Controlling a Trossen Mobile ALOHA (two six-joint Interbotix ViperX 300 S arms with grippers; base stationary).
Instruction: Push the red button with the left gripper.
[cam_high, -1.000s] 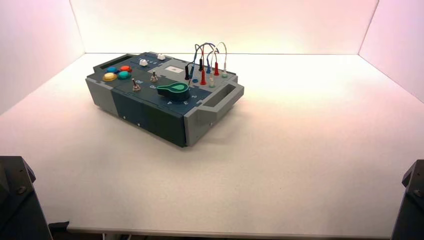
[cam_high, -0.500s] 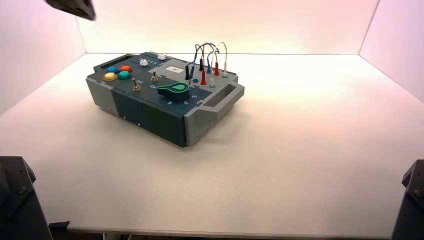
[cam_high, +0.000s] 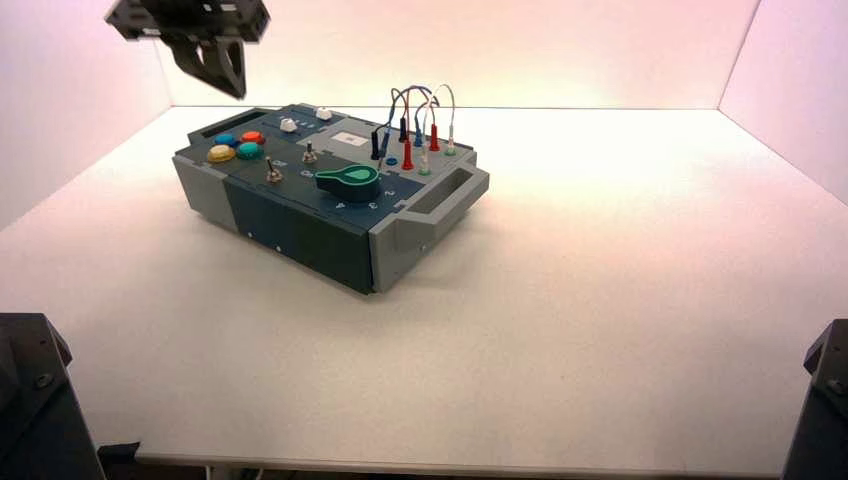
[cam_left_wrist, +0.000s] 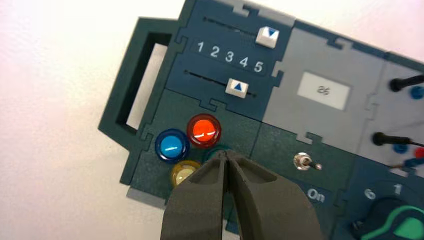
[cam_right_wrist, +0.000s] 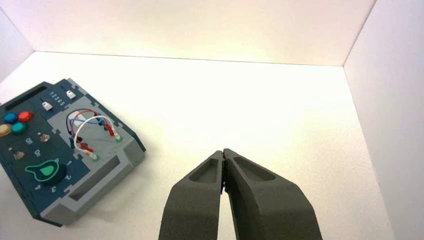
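Red button (cam_left_wrist: 203, 130) sits below the hovering, down-pointed, clenched left pincer (cam_left_wrist: 226, 159).

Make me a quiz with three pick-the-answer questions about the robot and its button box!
1. Where is the left gripper?
A. Up in the air above the box's button end
B. Pressing the green knob
C. Lying on the table

2. How many round coloured buttons are on the box?
A. Two
B. Four
C. Six

3. How are the left gripper's fingers?
A. Wide open
B. Shut together
C. Holding a wire

Answers:
1. A: in the high view it hangs above the buttons and touches nothing.
2. B: the high view shows the red button, a blue button, a yellow button and a teal button.
3. B: the left wrist view shows the tips meeting with nothing between them.
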